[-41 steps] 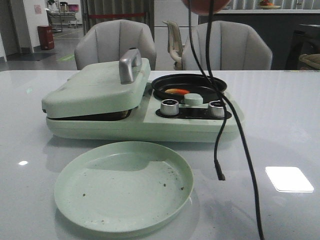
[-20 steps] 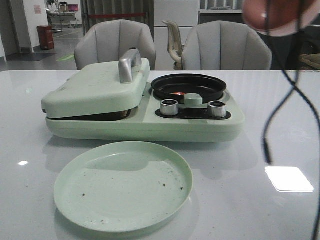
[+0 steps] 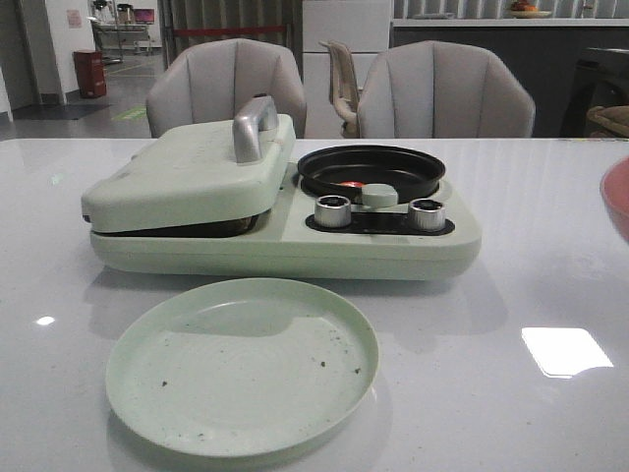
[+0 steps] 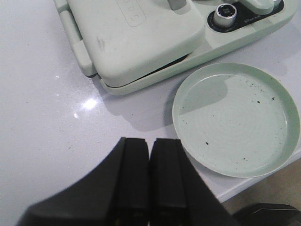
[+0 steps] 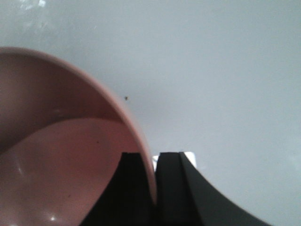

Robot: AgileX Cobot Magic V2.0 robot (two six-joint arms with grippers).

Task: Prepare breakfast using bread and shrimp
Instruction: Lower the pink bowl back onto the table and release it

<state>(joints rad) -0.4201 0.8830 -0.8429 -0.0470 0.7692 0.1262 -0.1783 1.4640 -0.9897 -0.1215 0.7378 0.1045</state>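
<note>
Right hand (image 5: 154,179) pinches the rim of a pink bowl (image 5: 61,155) over the table (image 5: 225,70). Left hand (image 4: 149,179) hangs closed and empty near the green plate (image 4: 235,120). Shrimp (image 3: 351,184) lies in the black pan (image 3: 371,169).

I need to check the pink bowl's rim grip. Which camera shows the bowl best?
The right wrist view: the pink bowl fills much of it, with the right hand clamped on its rim. The front view catches only a sliver at the right edge. The left wrist view misses it.
</note>
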